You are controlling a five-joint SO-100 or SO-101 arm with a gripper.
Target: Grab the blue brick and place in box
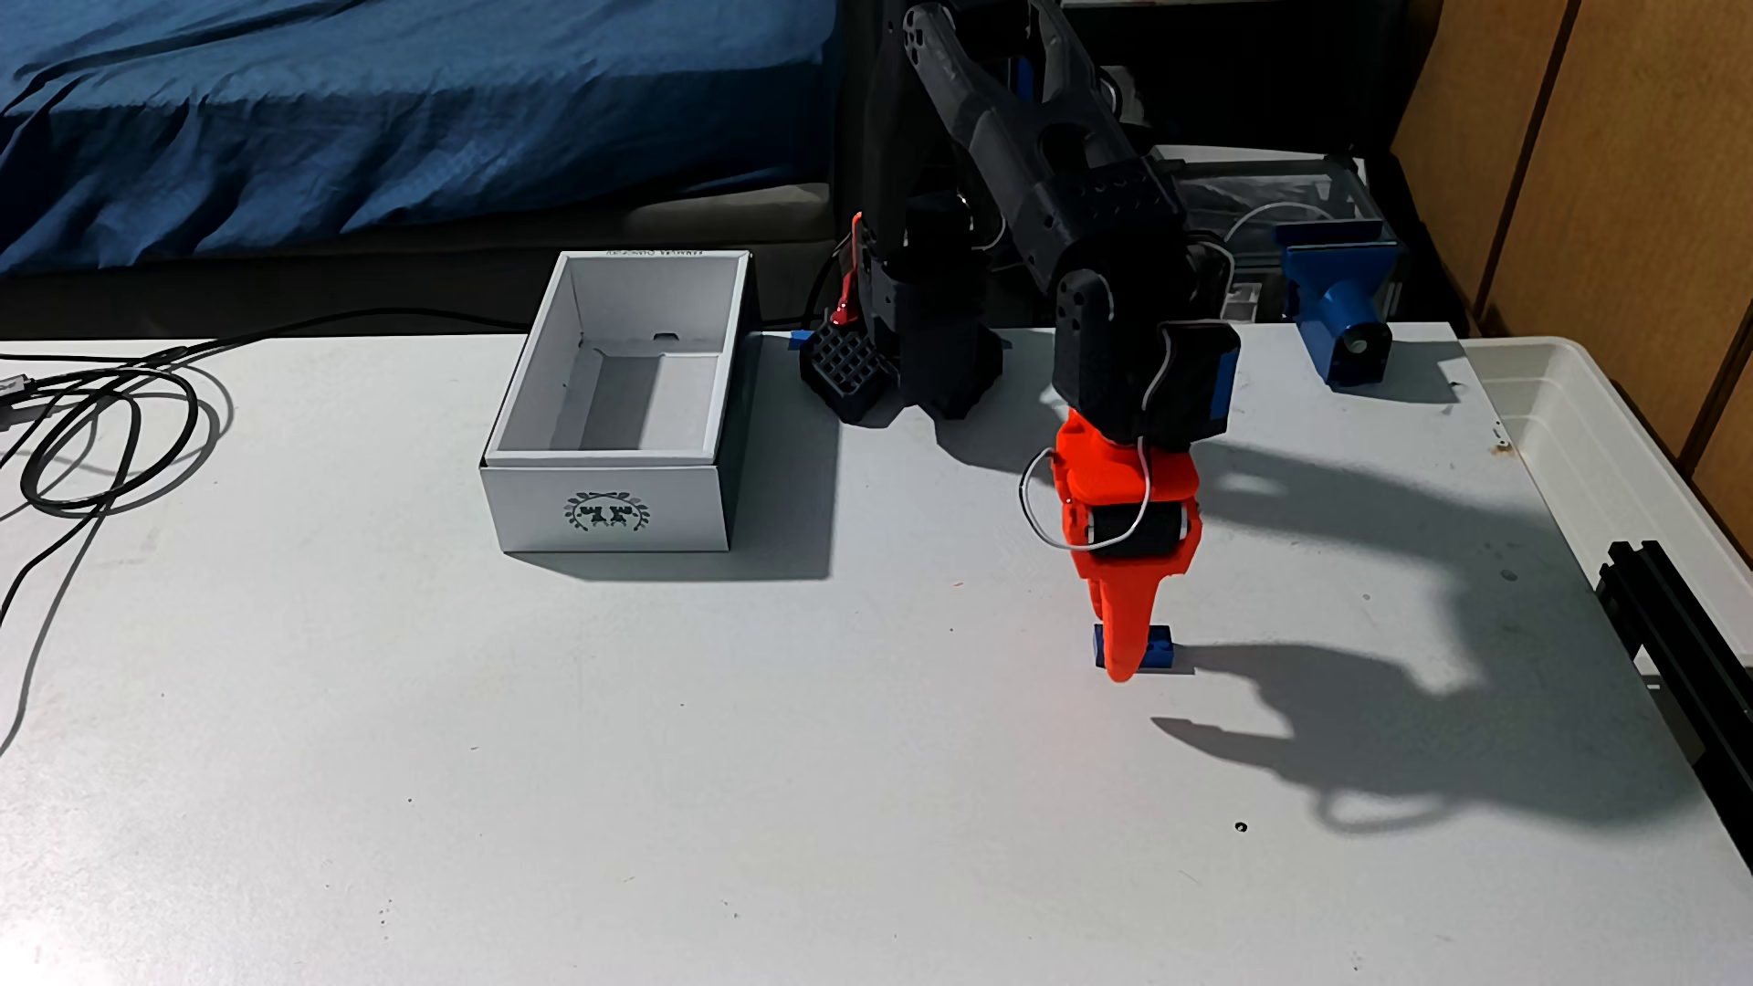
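Observation:
The blue brick (1159, 647) lies on the white table, right of centre in the fixed view. My orange gripper (1124, 664) points straight down onto it. The near finger (1119, 626) covers the brick's middle, so only the brick's two ends show on either side. The other finger is hidden behind, and I cannot make out whether the jaws press on the brick. The box (607, 512) stands well to the left, open at the top and empty, with its dark wreath emblem facing the camera.
The arm's black base (911, 370) stands at the back, right of the box. A blue clamp-like part (1337, 303) sits at the back right, next to a translucent tub (1613, 455). Black cables (104, 427) coil at the left edge. A black rail (1679, 626) lies at the right edge.

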